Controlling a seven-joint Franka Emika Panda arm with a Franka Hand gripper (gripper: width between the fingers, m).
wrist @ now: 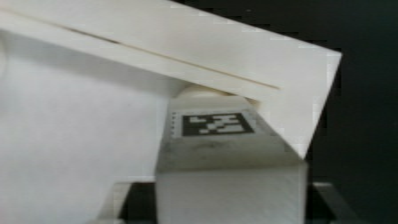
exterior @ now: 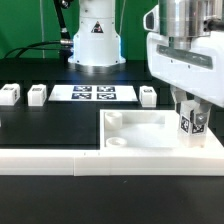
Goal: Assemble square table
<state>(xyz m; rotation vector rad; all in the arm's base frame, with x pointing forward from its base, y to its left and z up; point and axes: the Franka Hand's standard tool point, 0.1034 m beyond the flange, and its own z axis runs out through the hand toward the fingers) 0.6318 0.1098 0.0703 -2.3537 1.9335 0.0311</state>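
The square table's white slab [exterior: 150, 128] lies rim up at the exterior view's right, with a round corner socket [exterior: 117, 143] showing. My gripper [exterior: 190, 126] is shut on a white tagged leg [exterior: 190, 122] and holds it upright over the slab's corner at the exterior view's right. In the wrist view the leg [wrist: 222, 165] runs between my dark fingers [wrist: 322, 203], its tag facing the camera and its far end at the slab's [wrist: 89, 120] rimmed corner. Three more leg blocks lie on the black table: two at the exterior view's left [exterior: 10, 95] [exterior: 38, 95] and one behind the slab [exterior: 147, 96].
The marker board [exterior: 92, 93] lies flat at the back in front of the arm's base [exterior: 94, 40]. The long white L-shaped rail [exterior: 45, 160] runs along the front edge, against the slab's near side.
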